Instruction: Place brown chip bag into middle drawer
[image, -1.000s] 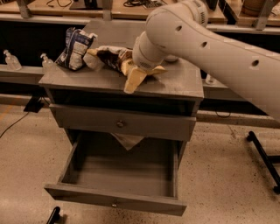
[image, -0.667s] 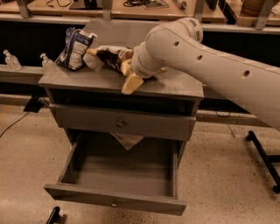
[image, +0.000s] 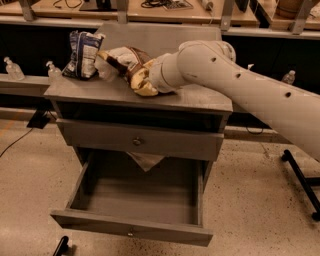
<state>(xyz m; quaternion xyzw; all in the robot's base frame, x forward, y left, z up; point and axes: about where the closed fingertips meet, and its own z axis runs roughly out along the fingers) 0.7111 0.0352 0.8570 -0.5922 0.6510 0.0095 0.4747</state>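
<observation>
The brown chip bag (image: 124, 57), dark brown and pale yellow, lies on top of the grey cabinet (image: 195, 97), left of centre. My gripper (image: 144, 85) is at the bag's right front end, right against it, with the white arm reaching in from the right. The middle drawer (image: 136, 141) has a plain grey front with a round knob, and its front stands closed. Below it the bottom drawer (image: 131, 231) is pulled out and its box is empty.
A blue-and-white bag (image: 82, 47) stands at the cabinet's back left, beside the brown bag. A pale crumpled sheet (image: 145, 161) hangs below the middle drawer. Small bottles (image: 12, 68) stand on a shelf to the left. A black stand leg (image: 300, 180) is on the floor at right.
My arm has dropped lower over the cabinet top. The gripper has shifted slightly back and left, closer against the brown bag. The drawers have not moved.
</observation>
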